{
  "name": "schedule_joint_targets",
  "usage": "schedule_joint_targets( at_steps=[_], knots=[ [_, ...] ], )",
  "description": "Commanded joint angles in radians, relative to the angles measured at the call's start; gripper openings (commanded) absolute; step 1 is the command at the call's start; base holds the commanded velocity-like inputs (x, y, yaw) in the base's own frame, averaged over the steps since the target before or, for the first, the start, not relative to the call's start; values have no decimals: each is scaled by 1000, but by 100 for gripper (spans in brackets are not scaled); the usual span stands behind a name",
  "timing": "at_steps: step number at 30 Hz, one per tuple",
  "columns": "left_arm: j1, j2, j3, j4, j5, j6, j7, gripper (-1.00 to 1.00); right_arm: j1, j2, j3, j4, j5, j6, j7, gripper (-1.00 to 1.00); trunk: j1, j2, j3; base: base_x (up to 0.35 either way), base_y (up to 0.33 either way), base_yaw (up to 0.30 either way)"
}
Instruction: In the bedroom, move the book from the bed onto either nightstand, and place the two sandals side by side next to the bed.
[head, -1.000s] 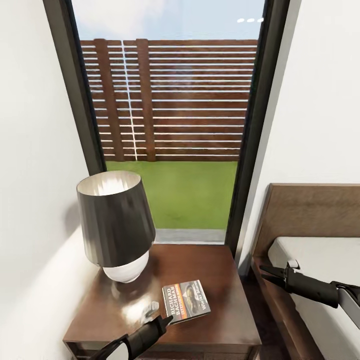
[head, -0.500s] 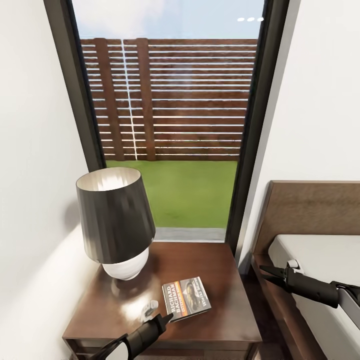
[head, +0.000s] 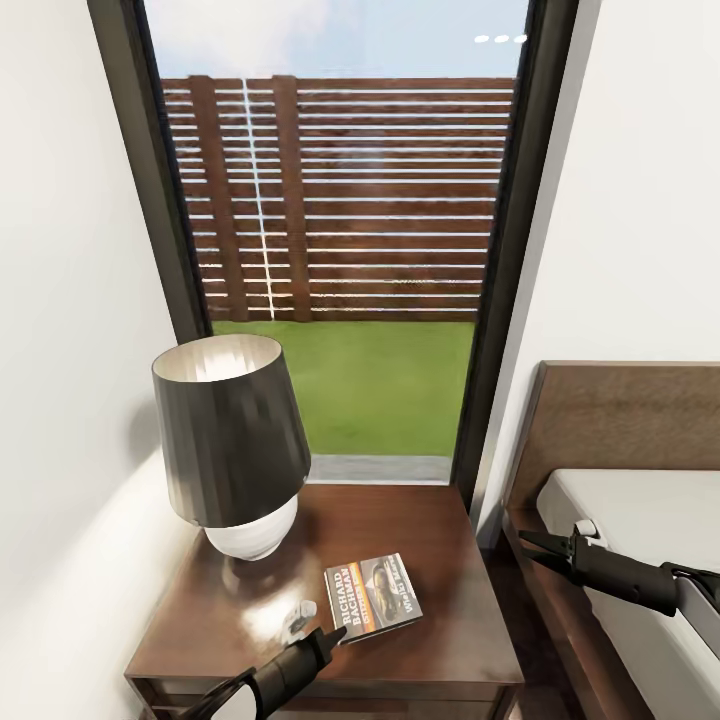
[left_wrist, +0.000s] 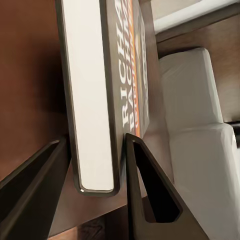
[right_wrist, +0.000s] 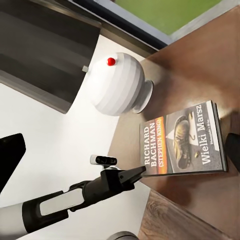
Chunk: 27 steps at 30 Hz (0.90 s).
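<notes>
The book (head: 372, 598) lies cover up on the nightstand (head: 440, 530), near its front edge. Its orange stripes and dark lettered band also show in the right wrist view (right_wrist: 182, 142). My left gripper (head: 333, 636) reaches in from the front and is shut on the book's near corner. In the left wrist view its two fingers hug the book's (left_wrist: 92, 100) thickness. My right gripper (head: 528, 542) hovers open over the edge of the bed (head: 640, 510), right of the nightstand, holding nothing. The sandals are out of view.
A lamp (head: 230, 440) with a dark shade and a white round base stands on the nightstand's back left. A white wall borders the left side. A tall dark-framed window (head: 505, 250) rises behind. The brown headboard (head: 620, 420) stands at the right.
The head view has shifted slightly, so the camera moved. The book and both grippers have kept their places.
</notes>
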Motion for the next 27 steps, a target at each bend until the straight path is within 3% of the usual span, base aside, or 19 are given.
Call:
schedule_joint_targets(
  at_steps=[1,10,11,27],
  knots=[
    [0,0,-26,3,3,6,36,-100,-1,-1,3,0,-6,5,0,100,0,0,-1,0,0,0],
    [0,0,-26,3,3,6,35,-100,-1,-1,3,0,-6,5,0,100,0,0,-1,0,0,0],
    [0,0,-26,3,3,6,35,100,-1,-1,3,0,-6,5,0,100,0,0,-1,0,0,0],
    [0,0,-27,3,3,5,37,100,-1,-1,3,0,-6,5,0,100,0,0,-1,0,0,0]
  ],
)
